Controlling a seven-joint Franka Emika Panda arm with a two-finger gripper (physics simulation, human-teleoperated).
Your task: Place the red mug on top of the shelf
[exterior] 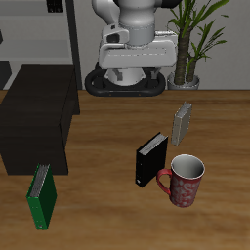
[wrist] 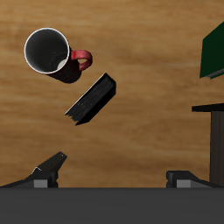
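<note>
The red mug [exterior: 184,181] stands upright on the wooden table near its front edge, with its handle toward a small black book. It also shows in the wrist view [wrist: 48,51], seen from above, with its grey-white inside. The shelf [exterior: 34,122] is a low black box at the table's side; only its edge shows in the wrist view [wrist: 215,131]. My gripper [wrist: 114,173] is open and empty. It hangs high above the table near the robot's base [exterior: 135,68], far from both the mug and the shelf.
A small black book [exterior: 150,159] stands right beside the mug and also shows in the wrist view [wrist: 90,98]. A green book [exterior: 40,195] stands in front of the shelf. A grey book [exterior: 182,122] stands farther back. A potted plant [exterior: 195,39] is behind the table.
</note>
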